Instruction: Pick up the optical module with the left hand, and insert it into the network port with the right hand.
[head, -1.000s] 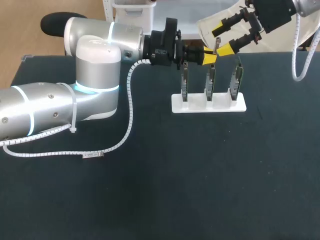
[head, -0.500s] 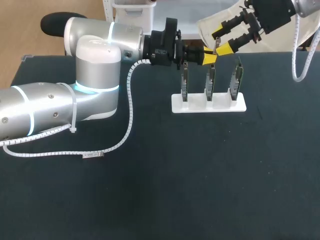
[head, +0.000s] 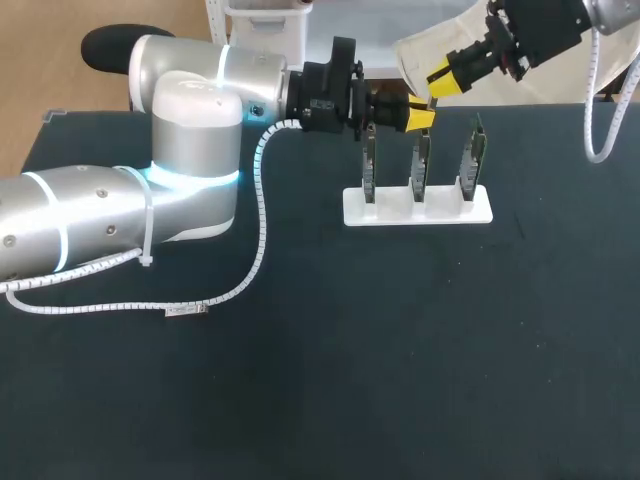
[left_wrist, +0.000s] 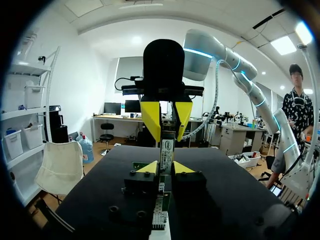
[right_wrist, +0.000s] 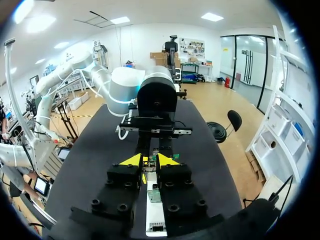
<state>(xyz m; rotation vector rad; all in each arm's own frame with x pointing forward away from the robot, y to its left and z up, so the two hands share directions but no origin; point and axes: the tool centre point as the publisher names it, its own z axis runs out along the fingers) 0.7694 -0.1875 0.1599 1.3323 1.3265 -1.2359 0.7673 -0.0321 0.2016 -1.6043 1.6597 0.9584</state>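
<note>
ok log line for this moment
phase: handover | left gripper: shut on module | right gripper: shut on module | module: above rack | rack: three slots filled

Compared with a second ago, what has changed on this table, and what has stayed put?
The right gripper has closed its fingers on the upper end of the module. The left gripper still holds it lower down, and the white rack has not moved.

The dark table (head: 400, 350) spans the head view, evenly lit, its surface seemingly matte cloth.
</note>
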